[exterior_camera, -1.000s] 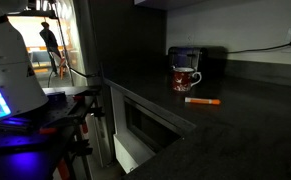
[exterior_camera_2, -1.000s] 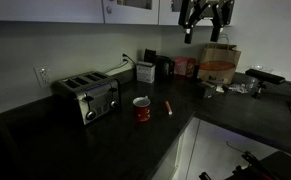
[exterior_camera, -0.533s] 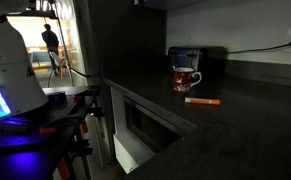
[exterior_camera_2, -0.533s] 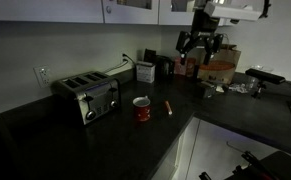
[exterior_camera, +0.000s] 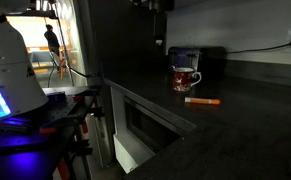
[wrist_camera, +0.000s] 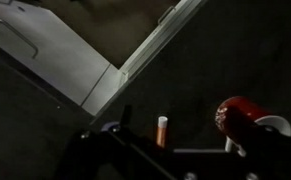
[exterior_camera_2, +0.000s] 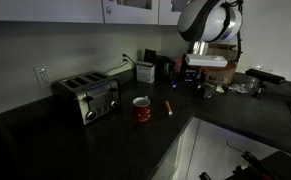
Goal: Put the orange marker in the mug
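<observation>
The orange marker (exterior_camera: pixel 202 100) lies flat on the dark counter next to the mug (exterior_camera: pixel 186 79), a white and red mug standing upright. Both also show in an exterior view, the marker (exterior_camera_2: pixel 168 106) to the right of the mug (exterior_camera_2: pixel 142 108). My gripper (exterior_camera_2: pixel 190 82) hangs in the air above the counter, to the right of and higher than the marker, open and empty. It enters from the top in an exterior view (exterior_camera: pixel 158 40). In the wrist view the marker (wrist_camera: pixel 162 130) and the mug (wrist_camera: pixel 243 116) sit below my dark jaws (wrist_camera: pixel 180 142).
A silver toaster (exterior_camera_2: pixel 85 95) stands behind the mug and shows as a dark box (exterior_camera: pixel 197 57). Boxes and jars (exterior_camera_2: pixel 217 66) crowd the back corner. The counter edge and white cabinet fronts (wrist_camera: pixel 55 55) drop away beside the marker.
My arm has come down from near the upper cabinets and moved left, closer to the marker and mug. The marker and mug have not moved.
</observation>
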`<move>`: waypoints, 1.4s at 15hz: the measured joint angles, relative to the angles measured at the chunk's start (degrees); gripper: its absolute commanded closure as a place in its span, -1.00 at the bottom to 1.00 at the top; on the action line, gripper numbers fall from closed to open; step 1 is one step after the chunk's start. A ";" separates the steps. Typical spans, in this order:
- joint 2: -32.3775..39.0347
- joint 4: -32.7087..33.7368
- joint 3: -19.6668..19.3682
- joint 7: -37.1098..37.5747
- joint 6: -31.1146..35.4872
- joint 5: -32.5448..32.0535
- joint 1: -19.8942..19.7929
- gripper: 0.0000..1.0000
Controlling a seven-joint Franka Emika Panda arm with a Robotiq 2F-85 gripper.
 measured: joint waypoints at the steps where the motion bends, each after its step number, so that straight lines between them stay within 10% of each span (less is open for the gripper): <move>1: 2.89 1.18 -0.17 0.21 1.38 -0.09 -0.03 -1.00; 12: 31.16 20.60 -0.88 0.11 7.35 -0.14 0.15 -0.97; 21: 41.96 32.73 -2.25 -0.21 6.84 -0.63 -0.19 0.35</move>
